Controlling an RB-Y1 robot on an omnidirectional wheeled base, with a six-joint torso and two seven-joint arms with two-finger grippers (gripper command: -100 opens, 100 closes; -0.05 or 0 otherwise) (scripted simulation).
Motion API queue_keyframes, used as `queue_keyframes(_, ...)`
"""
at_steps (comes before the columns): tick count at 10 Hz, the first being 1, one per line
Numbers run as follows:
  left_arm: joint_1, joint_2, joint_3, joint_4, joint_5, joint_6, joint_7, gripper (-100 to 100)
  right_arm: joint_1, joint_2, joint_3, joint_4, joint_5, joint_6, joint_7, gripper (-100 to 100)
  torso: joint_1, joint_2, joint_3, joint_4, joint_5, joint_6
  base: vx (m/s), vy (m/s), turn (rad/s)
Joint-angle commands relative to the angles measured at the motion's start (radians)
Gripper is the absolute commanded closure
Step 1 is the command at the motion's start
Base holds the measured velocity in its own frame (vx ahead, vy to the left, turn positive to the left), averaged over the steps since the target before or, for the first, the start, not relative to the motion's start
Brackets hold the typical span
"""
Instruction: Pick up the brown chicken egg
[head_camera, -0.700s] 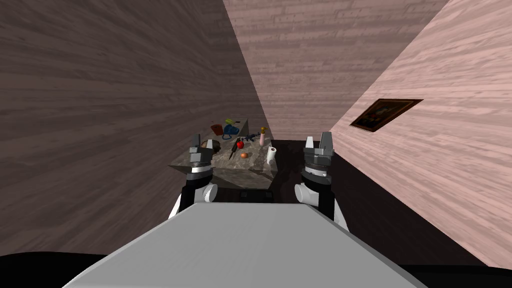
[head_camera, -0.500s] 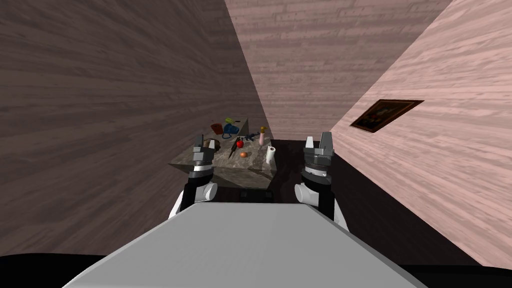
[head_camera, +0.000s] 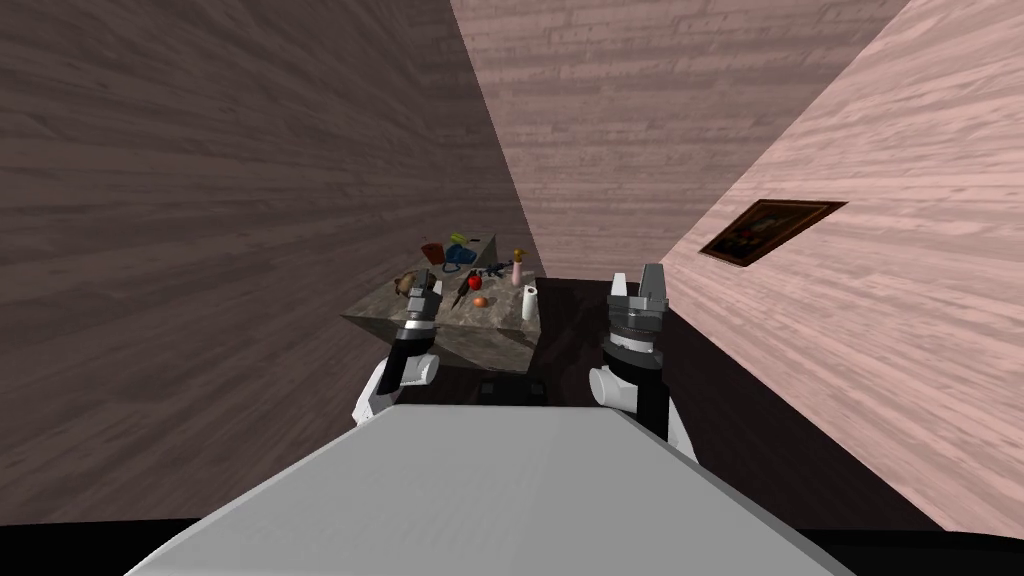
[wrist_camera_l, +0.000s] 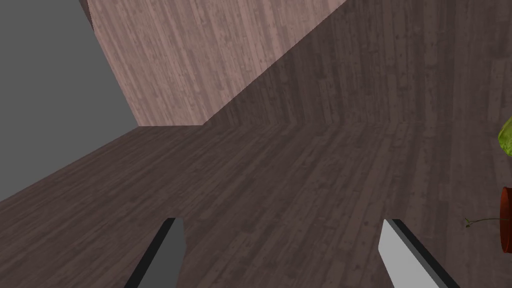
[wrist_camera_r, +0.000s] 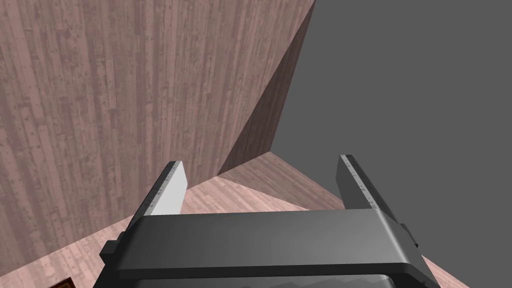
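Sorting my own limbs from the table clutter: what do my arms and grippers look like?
Both arms match: white rounded forearm segments, black joints, then a ribbed dark grey wrist with a light band. The left gripper and right gripper each have two thin, light grey, blade-like fingers on a dark boxy body.

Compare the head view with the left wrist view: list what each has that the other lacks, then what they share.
Head view: the stone-topped table with the brown egg, a red apple and a white paper roll, plus the right gripper and a framed picture.
Left wrist view: a red-brown pot and a green shape out past one finger. I cannot tell whether they match things on the table.
Both: the left gripper, fingers open, and plank walls.
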Motion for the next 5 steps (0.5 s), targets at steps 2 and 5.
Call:
queue_keyframes(2, -0.044, 0.024, 0.002, 0.056, -0.005, 0.038, 0.018, -100, 0.000, 0.000, 0.000, 0.000, 0.000, 0.000, 0.000, 0, 0.000, 0.001, 0.001, 0.000, 0.000, 0.000, -0.103, -0.139, 0.040)
queue_keyframes(5, -0.117, 0.056, 0.011, 0.138, -0.009, 0.093, 0.042, -100, 0.000, 0.000, 0.000, 0.000, 0.000, 0.000, 0.000, 0, 0.001, 0.000, 0.000, 0.000, 0.000, 0.000, -0.098, -0.127, 0.046)
